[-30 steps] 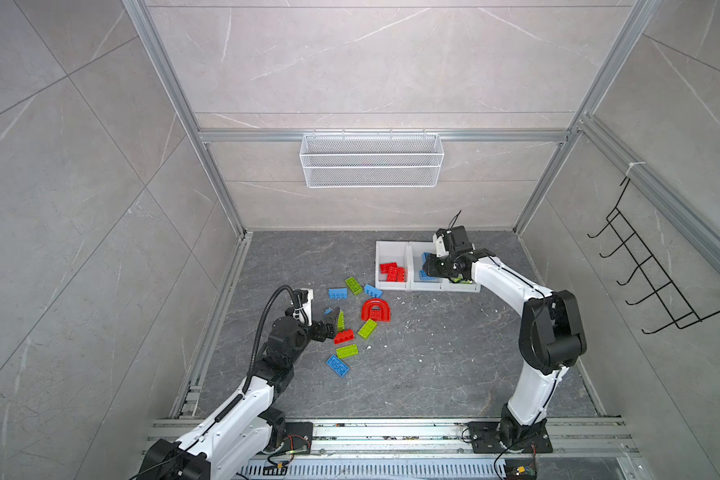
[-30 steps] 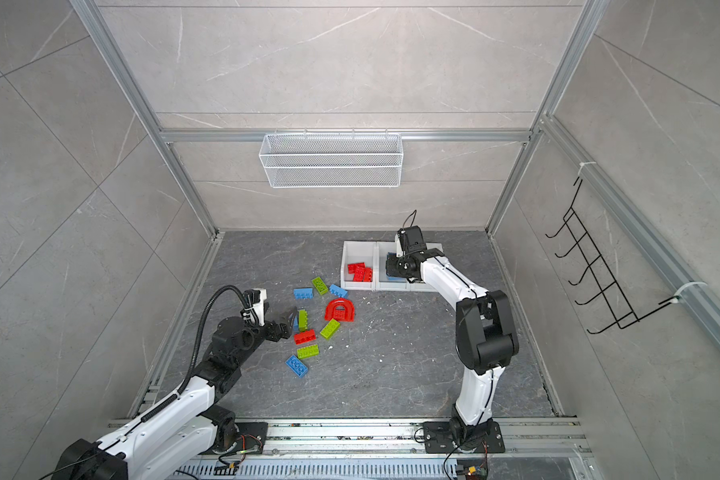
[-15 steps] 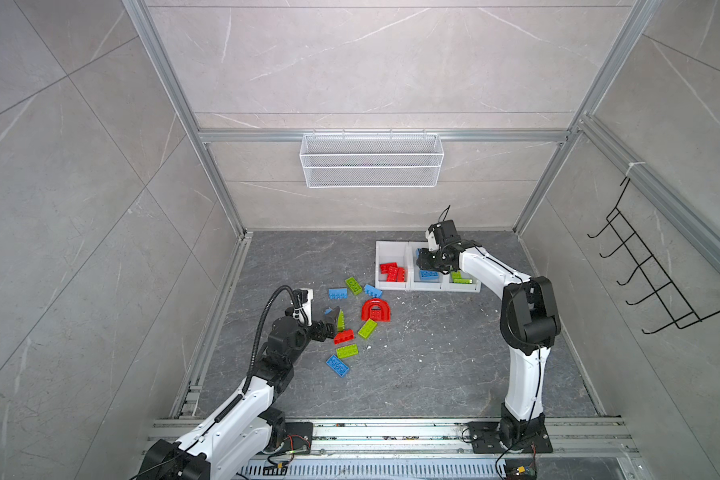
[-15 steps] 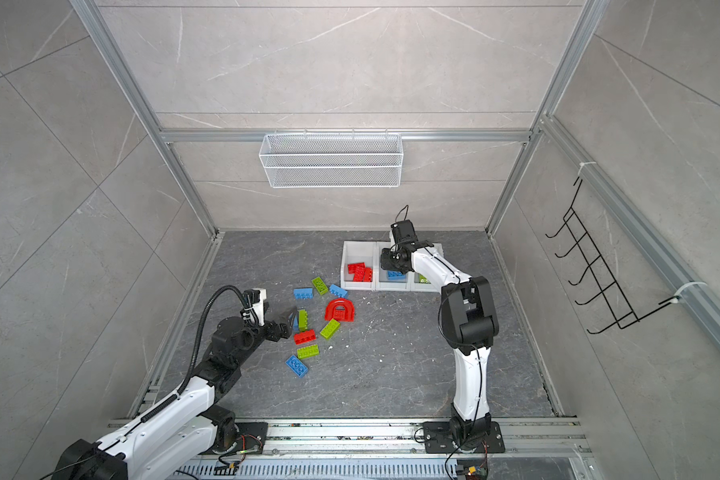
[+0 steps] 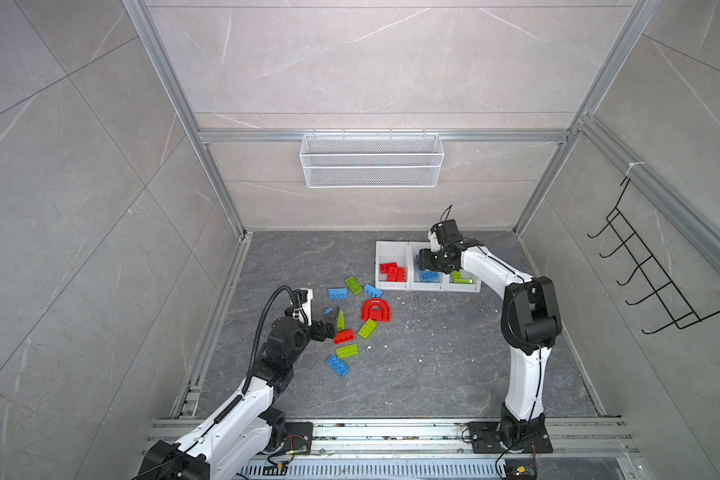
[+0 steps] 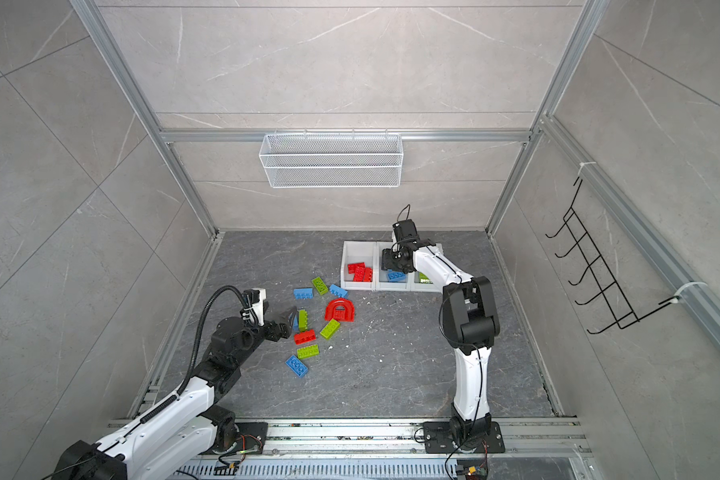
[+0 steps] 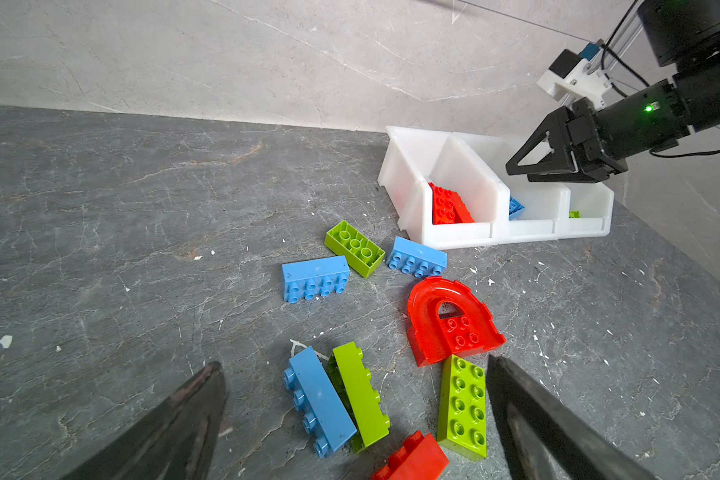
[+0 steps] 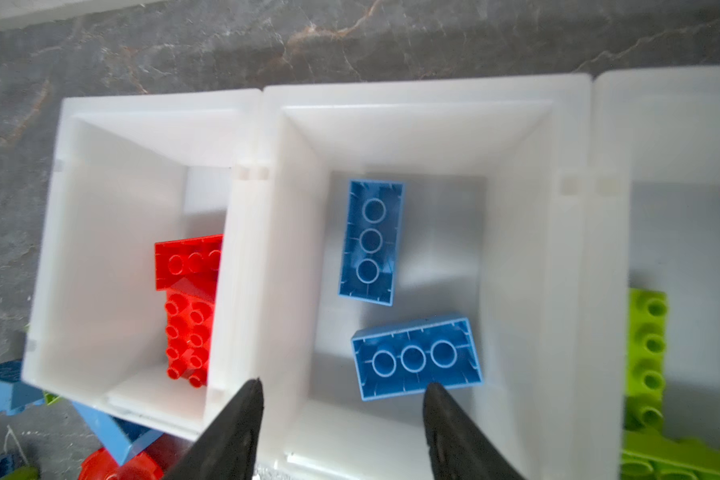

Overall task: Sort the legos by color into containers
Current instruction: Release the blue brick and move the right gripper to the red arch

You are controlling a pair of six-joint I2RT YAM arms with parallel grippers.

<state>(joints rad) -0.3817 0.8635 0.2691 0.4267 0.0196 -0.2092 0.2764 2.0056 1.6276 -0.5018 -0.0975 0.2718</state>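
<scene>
Three white bins stand joined in a row on the bench: red bricks in the left one, two upturned blue bricks in the middle, green bricks in the right. Nearby, loose bricks in blue, green and red lie scattered around a flat red arch.

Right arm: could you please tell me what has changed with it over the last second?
Its elbow swung in toward the bins, and the right gripper now hangs open and empty over the middle bin, above two blue bricks; it seems to have just dropped one. The left gripper, open, and the loose bricks stayed put.
</scene>
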